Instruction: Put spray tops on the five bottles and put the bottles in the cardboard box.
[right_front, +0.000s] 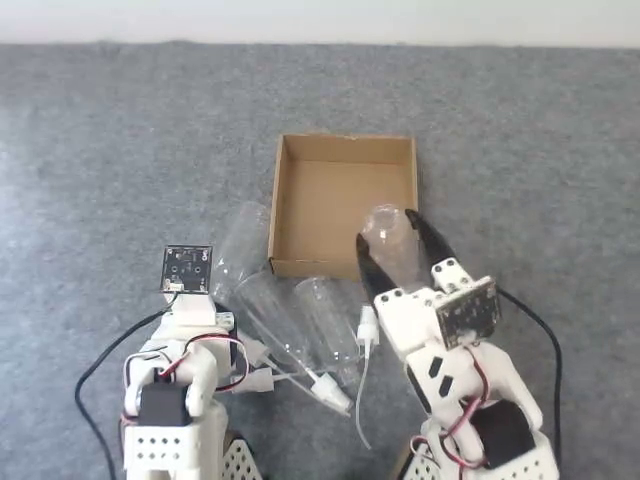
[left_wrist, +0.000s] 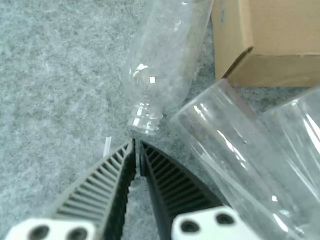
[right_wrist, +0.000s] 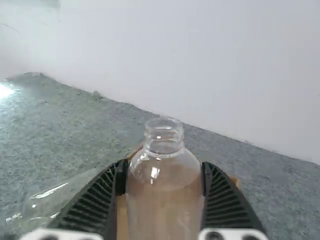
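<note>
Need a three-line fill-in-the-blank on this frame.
1. The right claw is shut on a clear ___.
2. The left claw is ___, holding nothing.
3. The box is made of ___.
Missing words: bottle; shut; cardboard.

Grey, carpet-textured table top (right_front: 110, 150), bearing an open, shallow brown cardboard box (right_front: 275, 200) at centre, toward the far side. Three clear plastic bottles lie on their sides, left of and near to the box: an uncapped leftmost bottle (right_front: 240, 245), a middle bottle (right_front: 268, 312) and a right bottle (right_front: 325, 315). White plastic spray tops (right_front: 368, 328) with thin tubes lie by the bottles' near ends.
</note>
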